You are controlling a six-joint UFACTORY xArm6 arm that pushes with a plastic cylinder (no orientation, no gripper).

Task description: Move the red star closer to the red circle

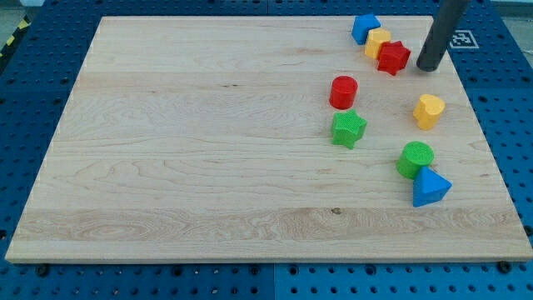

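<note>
The red star (pixel 394 57) lies near the view's top right, touching a yellow block (pixel 377 42) on its upper left. The red circle (pixel 343 92) stands below and to the left of the star, with a gap between them. My tip (pixel 427 67) rests on the board just to the right of the red star, a small gap apart from it. The dark rod rises from the tip out of the view's top.
A blue block (pixel 365 27) touches the yellow block's upper left. A green star (pixel 349 129) lies just below the red circle. A yellow heart-like block (pixel 429 111), a green circle (pixel 415 158) and a blue triangle (pixel 430 187) lie at the right. The wooden board (pixel 183 167) sits on a blue pegboard.
</note>
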